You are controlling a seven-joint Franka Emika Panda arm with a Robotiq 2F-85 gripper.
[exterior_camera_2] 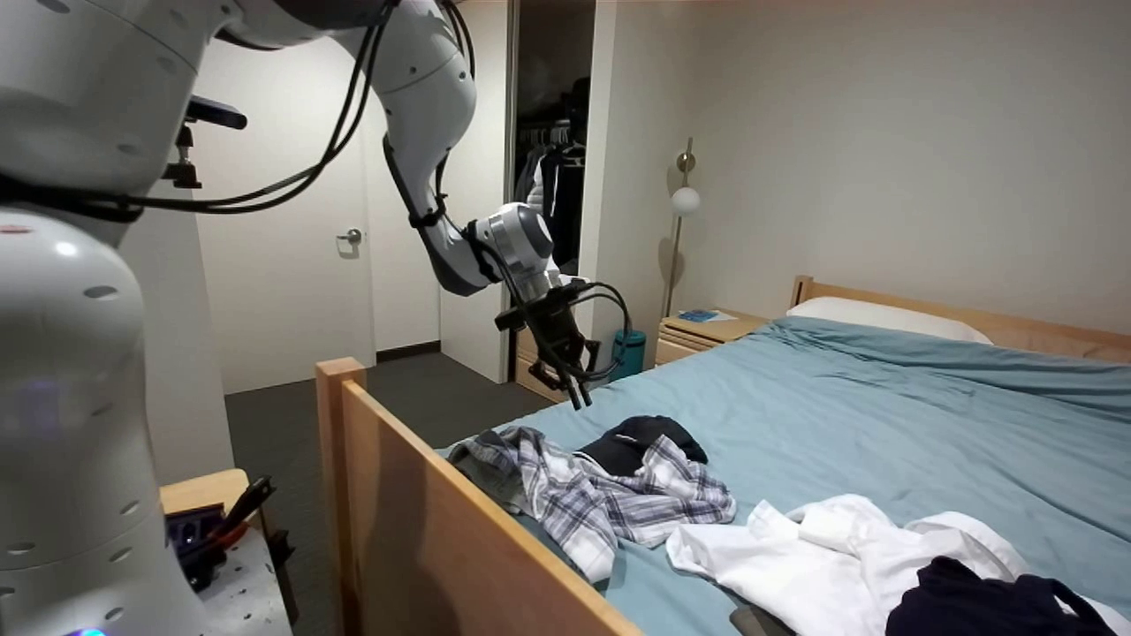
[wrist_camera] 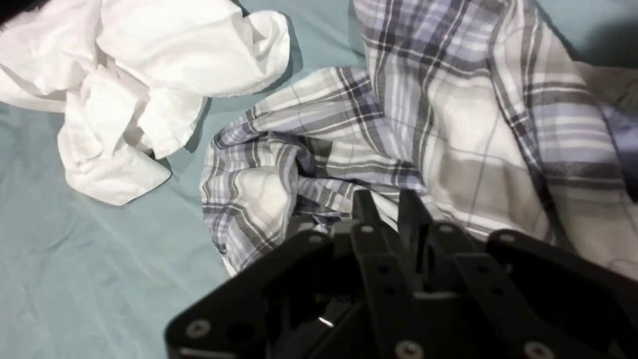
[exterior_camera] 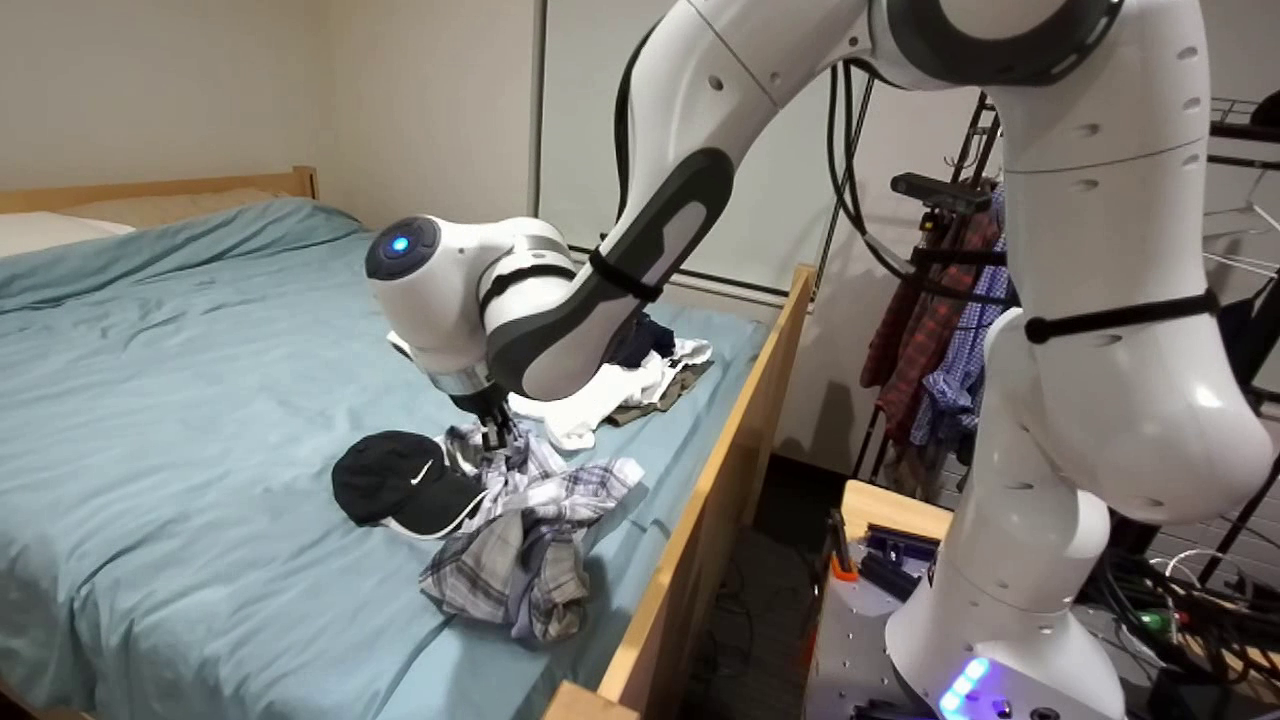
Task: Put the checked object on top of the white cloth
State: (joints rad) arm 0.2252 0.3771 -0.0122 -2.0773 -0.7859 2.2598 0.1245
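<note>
Nothing's held yet, gripper (wrist_camera: 387, 200) just slightly parted; plaid shirt (exterior_camera_2: 610, 496) still has to be dropped on white cloth (exterior_camera_2: 826, 558).

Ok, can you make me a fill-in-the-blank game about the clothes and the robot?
The rounded fabric cap with a white-edged brim lies beside the checked purple, grey and white cloth, and the cap's main colour is ____. Between its fingertips, the black two-fingered gripper holds ____. The dark navy cloth lies on top of a crumpled, plain cloth whose colour is ____.

Missing words: black; nothing; white.
</note>
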